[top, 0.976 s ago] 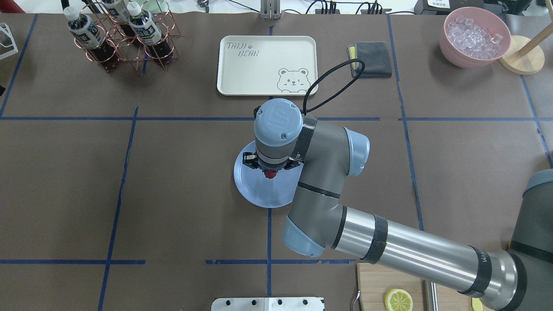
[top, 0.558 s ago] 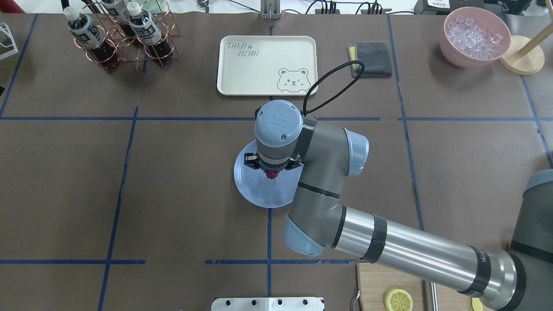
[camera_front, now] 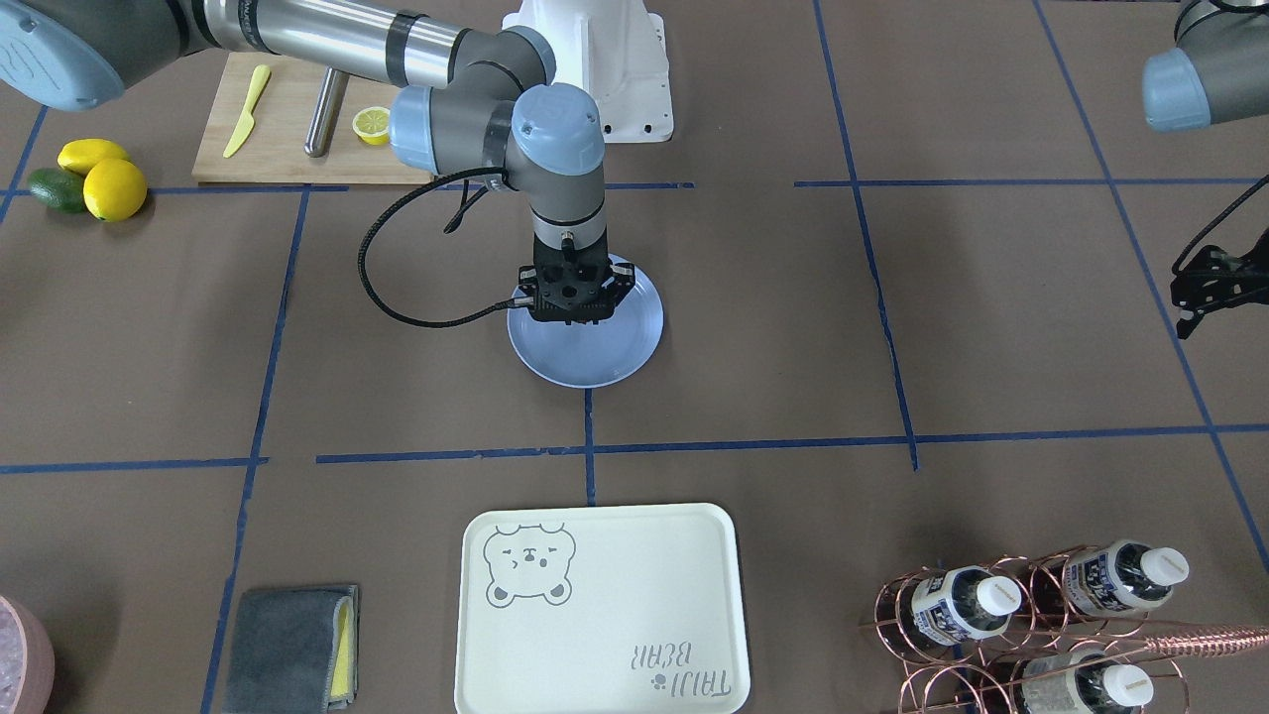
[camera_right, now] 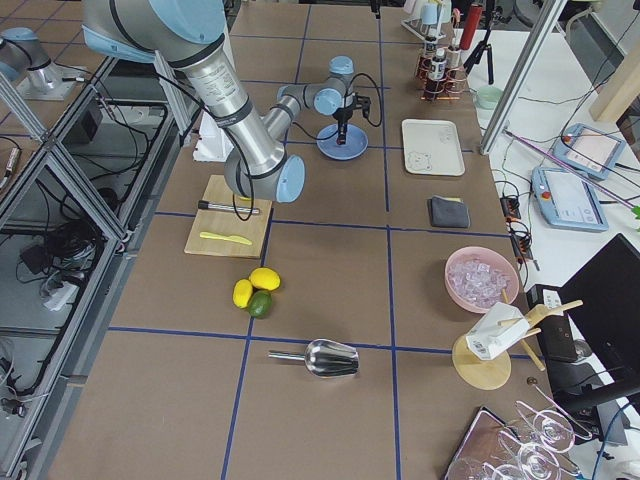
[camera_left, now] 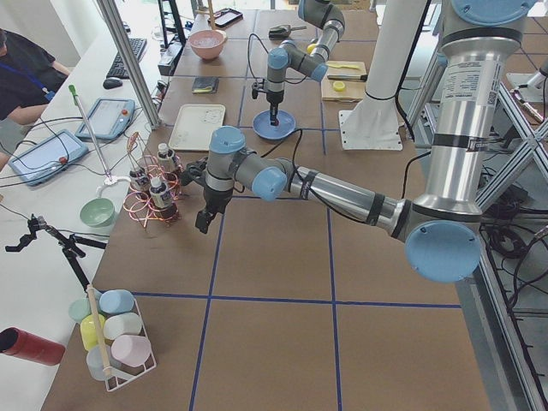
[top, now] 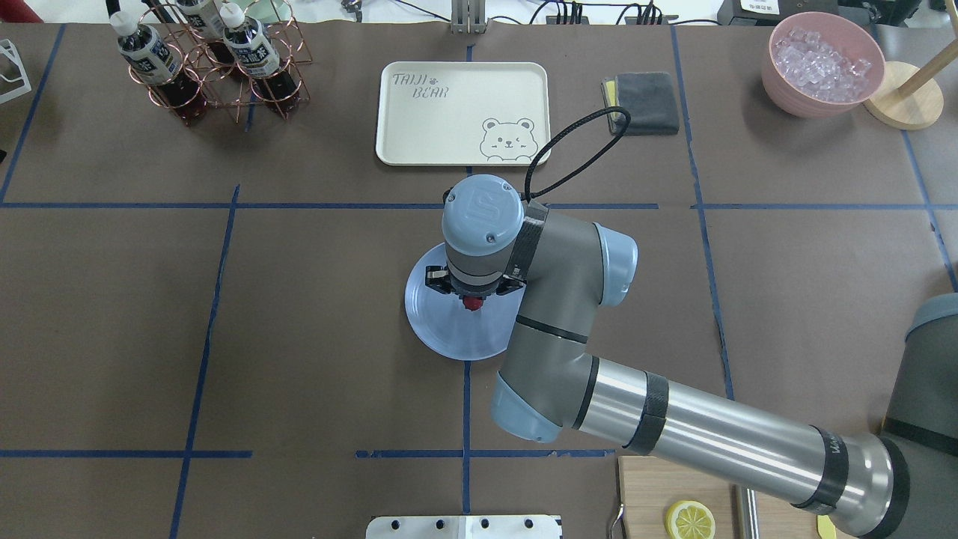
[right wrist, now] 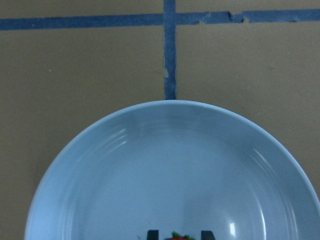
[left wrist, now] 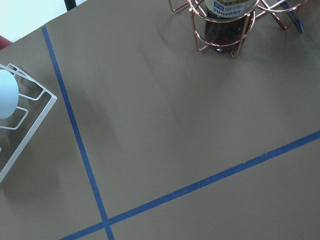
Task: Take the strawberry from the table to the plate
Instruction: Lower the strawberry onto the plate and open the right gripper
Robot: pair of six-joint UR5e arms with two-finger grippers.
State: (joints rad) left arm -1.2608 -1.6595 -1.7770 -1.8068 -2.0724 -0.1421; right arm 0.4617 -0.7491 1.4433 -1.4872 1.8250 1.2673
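Note:
The glossy light-blue plate [top: 449, 333] [camera_front: 617, 355] lies on the brown, blue-taped table [top: 299, 299] near its middle. My right gripper [top: 470, 298] [camera_front: 572, 315] points straight down just over the plate's centre. It is shut on the small dark-red strawberry [top: 470, 302]. In the right wrist view the strawberry [right wrist: 178, 237] peeks in at the bottom edge between two dark fingertips [right wrist: 152, 234], above the plate [right wrist: 100, 175]. My left gripper [camera_front: 1195, 297] hangs over bare table at the robot's far left, near the bottle rack. I cannot tell whether it is open or shut.
A cream bear tray [top: 449, 112], a grey cloth [top: 644, 101], a copper bottle rack [top: 209, 67] and a pink bowl of ice [top: 823, 64] line the far side. A cutting board with a lemon half [top: 688, 520] sits near the robot, with lemons [camera_front: 99, 178] beside it.
The right arm has sunk slightly toward the plate, with the strawberry still in its gripper. Nothing else has moved.

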